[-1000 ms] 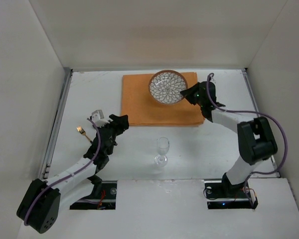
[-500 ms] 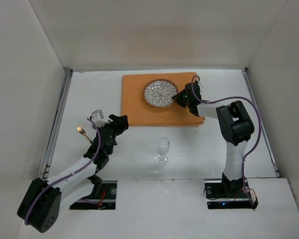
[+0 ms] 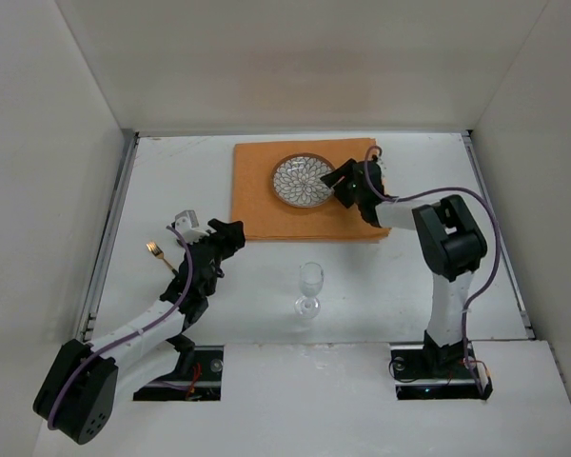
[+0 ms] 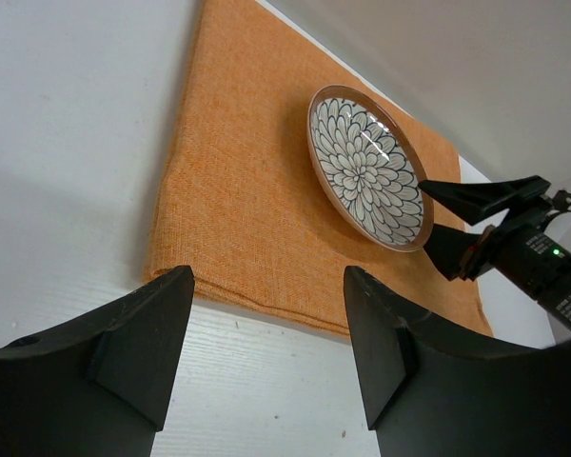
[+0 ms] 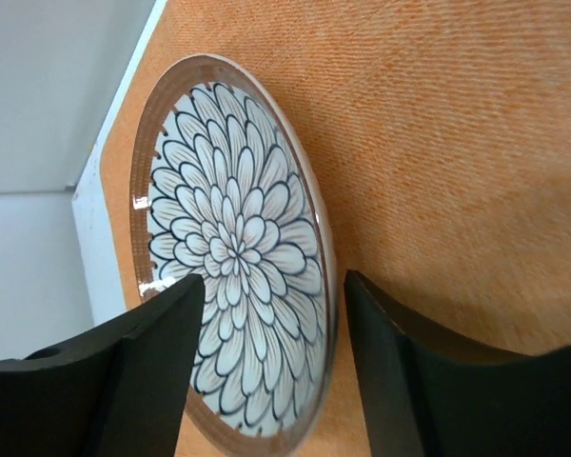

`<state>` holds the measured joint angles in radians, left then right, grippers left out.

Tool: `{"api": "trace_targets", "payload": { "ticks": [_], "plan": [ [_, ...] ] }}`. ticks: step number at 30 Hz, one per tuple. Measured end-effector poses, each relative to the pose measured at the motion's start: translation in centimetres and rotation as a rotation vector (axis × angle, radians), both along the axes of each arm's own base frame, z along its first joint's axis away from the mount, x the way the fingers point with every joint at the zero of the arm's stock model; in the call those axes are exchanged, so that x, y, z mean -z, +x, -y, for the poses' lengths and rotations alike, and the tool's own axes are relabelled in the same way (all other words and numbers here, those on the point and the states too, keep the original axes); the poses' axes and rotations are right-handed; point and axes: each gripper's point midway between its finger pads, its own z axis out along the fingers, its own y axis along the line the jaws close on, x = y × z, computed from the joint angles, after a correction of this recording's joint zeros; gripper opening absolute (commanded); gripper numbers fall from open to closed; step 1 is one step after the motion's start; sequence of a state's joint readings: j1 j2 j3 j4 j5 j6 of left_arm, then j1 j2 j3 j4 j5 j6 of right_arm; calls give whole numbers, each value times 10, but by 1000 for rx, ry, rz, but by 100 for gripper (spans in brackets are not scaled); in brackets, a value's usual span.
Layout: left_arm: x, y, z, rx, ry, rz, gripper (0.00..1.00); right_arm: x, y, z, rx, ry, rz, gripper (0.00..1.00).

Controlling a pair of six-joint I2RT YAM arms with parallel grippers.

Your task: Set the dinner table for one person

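A round plate with a white flower pattern and a brown rim lies on the orange cloth at the back of the dinner table. My right gripper is open at the plate's right rim, one finger over the plate's face and the other over the cloth. My left gripper is open and empty just off the cloth's front left corner. A clear wine glass stands upright in front of the cloth.
A gold fork lies on the white top left of my left arm. Grey rails run along both side edges, and white walls enclose the table.
The right gripper brought the plate down and leftwards onto the cloth, then opened off its rim. The left arm has not moved.
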<state>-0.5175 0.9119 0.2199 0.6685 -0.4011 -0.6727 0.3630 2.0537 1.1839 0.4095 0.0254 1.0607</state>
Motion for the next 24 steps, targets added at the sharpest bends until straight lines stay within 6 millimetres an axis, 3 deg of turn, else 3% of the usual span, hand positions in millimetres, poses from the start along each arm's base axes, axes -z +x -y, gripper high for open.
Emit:
{"api": "trace_targets", "payload": {
  "ticks": [4,8,9,10,12,14,17,20,24],
  "plan": [
    [0,0,0,0,0,0,62,-23,-17,13,8,-49,39,71],
    [0,0,0,1,-1,0,62,-72,-41,33,16,-133,136,73],
    [0,0,0,1,-1,0,62,-88,-50,39,17,-160,167,70],
    [0,-1,1,5,-1,-1,62,-103,-60,45,15,-186,198,60],
    [1,-1,2,8,0,-2,62,-133,-84,52,-5,-245,260,35],
    [3,-1,4,14,4,-9,62,-164,-118,49,-62,-305,319,16],
    [13,-2,8,24,19,-39,62,-214,-186,20,-230,-368,414,9],
    [24,-3,11,35,35,-68,62,-260,-257,-10,-432,-389,493,11],
    [28,-4,14,44,42,-81,62,-291,-315,-26,-621,-434,509,24]
  ]
}}
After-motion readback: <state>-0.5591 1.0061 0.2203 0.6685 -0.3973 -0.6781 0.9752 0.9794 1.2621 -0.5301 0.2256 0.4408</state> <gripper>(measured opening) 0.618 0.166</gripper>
